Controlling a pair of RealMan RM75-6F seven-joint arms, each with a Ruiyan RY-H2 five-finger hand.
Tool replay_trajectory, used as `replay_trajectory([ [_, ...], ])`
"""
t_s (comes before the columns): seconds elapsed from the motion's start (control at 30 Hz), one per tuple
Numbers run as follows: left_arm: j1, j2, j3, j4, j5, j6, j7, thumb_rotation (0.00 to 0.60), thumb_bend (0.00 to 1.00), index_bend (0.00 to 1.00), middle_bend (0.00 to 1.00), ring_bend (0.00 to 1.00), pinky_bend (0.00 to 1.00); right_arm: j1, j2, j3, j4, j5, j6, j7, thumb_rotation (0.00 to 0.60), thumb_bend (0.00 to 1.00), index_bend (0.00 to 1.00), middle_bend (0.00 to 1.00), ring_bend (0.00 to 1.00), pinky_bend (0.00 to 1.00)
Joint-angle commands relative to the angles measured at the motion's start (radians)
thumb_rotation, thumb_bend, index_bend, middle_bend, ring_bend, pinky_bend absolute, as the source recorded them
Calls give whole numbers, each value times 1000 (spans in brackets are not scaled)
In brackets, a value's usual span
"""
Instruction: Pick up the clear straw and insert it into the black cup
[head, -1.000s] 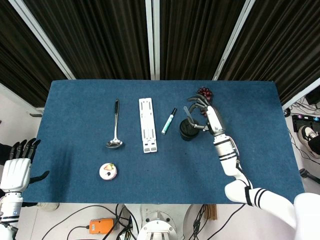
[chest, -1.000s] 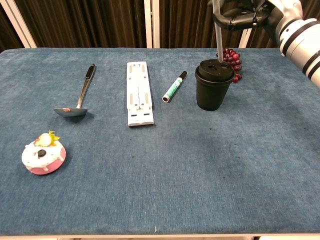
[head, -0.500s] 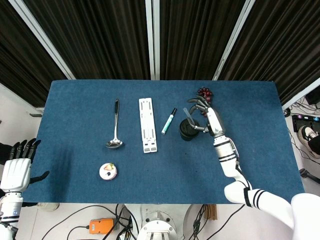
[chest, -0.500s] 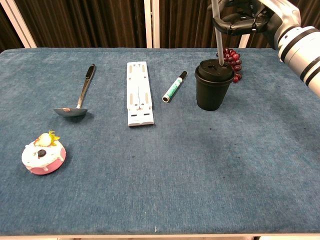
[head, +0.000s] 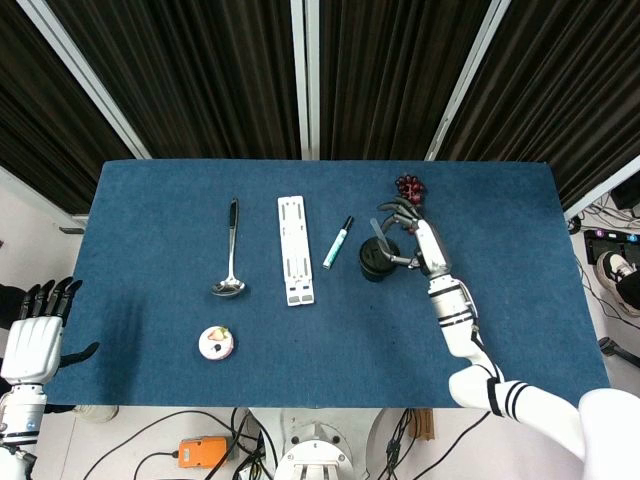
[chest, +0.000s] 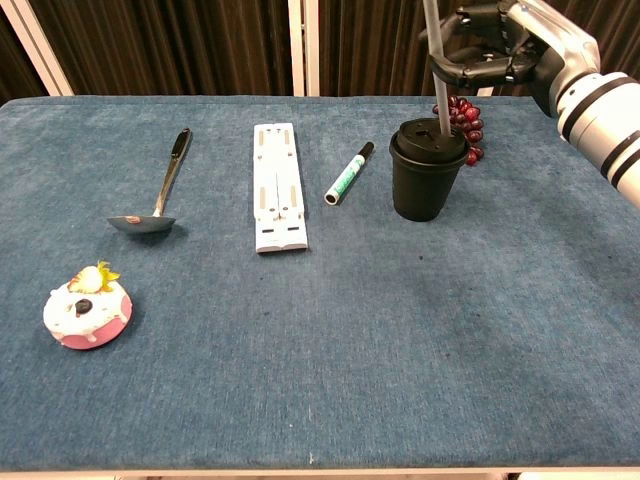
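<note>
Clear straw (chest: 434, 60) pinched upright in right hand (chest: 505, 45) — tip at black cup (chest: 428, 170) lid — open blue table (chest: 400, 340) in front.

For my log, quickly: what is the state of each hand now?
Left hand: open, holding nothing.
Right hand: holding the clear plastic straw over the black cup.

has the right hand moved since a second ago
Yes. In the chest view the right hand, holding the clear straw, has sunk toward the black cup; the straw's lower end now meets the cup's lid.
</note>
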Motion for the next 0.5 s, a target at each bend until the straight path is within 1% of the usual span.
replay_trajectory([
  [0.03,-2,-1,-1,0,0,-2,0,600,57,88,81,12,0,-12,-6,6,7,18,-8,52,600,616,666,346,169,218],
  [0.27,-8,-4,-2,0,1,-9,3,600,58,89,81,13,0,-28,-30,4,53,24,-16,160,600,616,644,347,167,187],
  [0.5,-8,-5,-1,2,0,-9,2,600,58,88,81,13,0,-36,-59,-13,109,18,-32,215,600,616,611,347,144,161],
])
